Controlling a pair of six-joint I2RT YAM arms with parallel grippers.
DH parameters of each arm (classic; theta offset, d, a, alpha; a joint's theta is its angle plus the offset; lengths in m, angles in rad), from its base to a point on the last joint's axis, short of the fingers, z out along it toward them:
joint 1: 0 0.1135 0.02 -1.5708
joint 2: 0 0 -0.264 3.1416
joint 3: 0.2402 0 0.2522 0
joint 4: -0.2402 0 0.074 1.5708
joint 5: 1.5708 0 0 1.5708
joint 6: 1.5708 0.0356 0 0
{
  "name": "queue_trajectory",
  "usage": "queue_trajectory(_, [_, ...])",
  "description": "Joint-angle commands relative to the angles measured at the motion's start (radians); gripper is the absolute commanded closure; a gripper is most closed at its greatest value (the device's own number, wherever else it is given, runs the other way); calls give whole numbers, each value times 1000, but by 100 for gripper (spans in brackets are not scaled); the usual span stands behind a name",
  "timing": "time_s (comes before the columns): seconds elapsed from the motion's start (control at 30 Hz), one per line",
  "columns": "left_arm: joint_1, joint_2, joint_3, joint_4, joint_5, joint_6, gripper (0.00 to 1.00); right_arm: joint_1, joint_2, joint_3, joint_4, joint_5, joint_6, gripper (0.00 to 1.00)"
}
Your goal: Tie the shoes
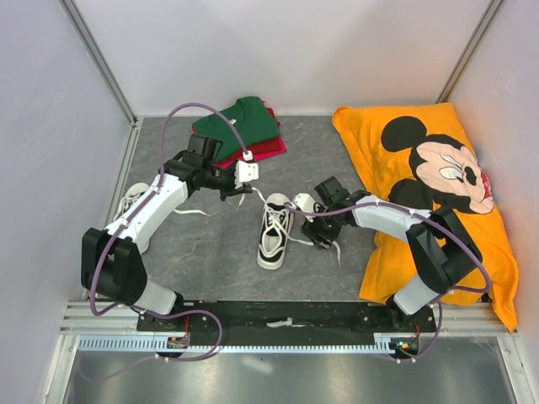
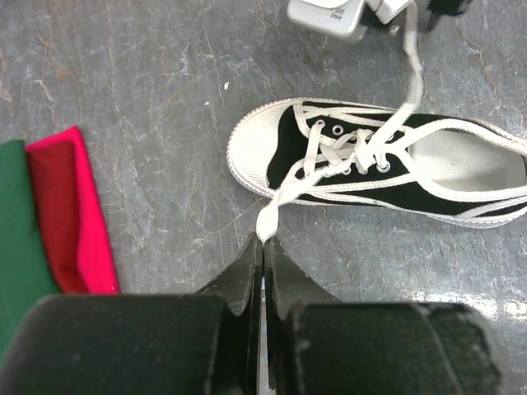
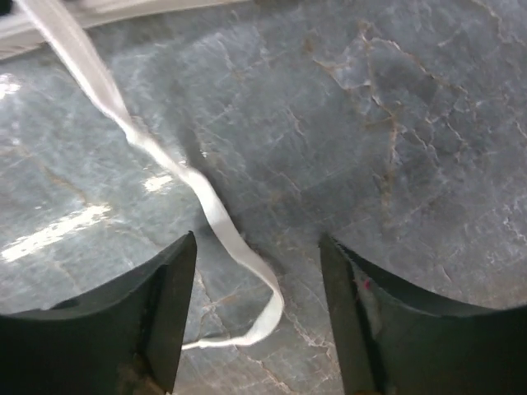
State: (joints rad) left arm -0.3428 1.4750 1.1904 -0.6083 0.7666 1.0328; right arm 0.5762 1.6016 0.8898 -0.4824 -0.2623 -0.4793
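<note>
So left gripper (image 2: 263, 245) is clenched on a lace (image 2: 284, 191) end of the middle shoe (image 2: 251, 148). Right gripper (image 3: 258, 243) is released, straddling a loose lace (image 3: 216, 216). Other shoe (image 1: 128, 199) sits far left, Mickey cloth (image 1: 421, 160) far right.

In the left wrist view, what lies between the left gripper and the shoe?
One white lace, running from the shut left gripper to the shoe; otherwise bare grey table, as the left wrist view shows.
</note>
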Motion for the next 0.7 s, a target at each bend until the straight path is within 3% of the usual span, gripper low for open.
queue_trajectory(0.0, [-4, 18, -5, -11, 28, -19, 98, 10, -5, 78, -55, -74, -18, 29])
queue_trajectory(0.2, [-4, 30, 9, -11, 28, -16, 98, 53, 64, 135, -1, -123, 5, 23])
queue_trajectory(0.4, [-2, 41, 17, -13, 27, -19, 98, 92, 119, 166, 2, -192, 11, 24])
queue_trajectory(0.47, [-4, 42, 17, -7, 23, -23, 98, 106, 136, 164, 2, -189, 13, 29])
queue_trajectory(0.5, [-4, 45, 15, -8, 16, -23, 99, 116, 142, 161, -2, -181, 15, 33])
queue_trajectory(0.53, [-4, 45, 14, -5, 11, -25, 98, 116, 147, 155, -10, -170, 19, 51])
queue_trajectory(0.6, [-2, 42, 14, -5, 4, -33, 99, 111, 140, 134, -27, -117, 31, 74])
queue_trajectory(0.63, [-1, 30, 11, -7, 2, -33, 98, 103, 124, 92, -25, -98, 27, 100])
queue_trajectory(0.67, [-1, 21, 3, -4, 2, -28, 98, 99, 89, 69, -22, -77, 24, 100])
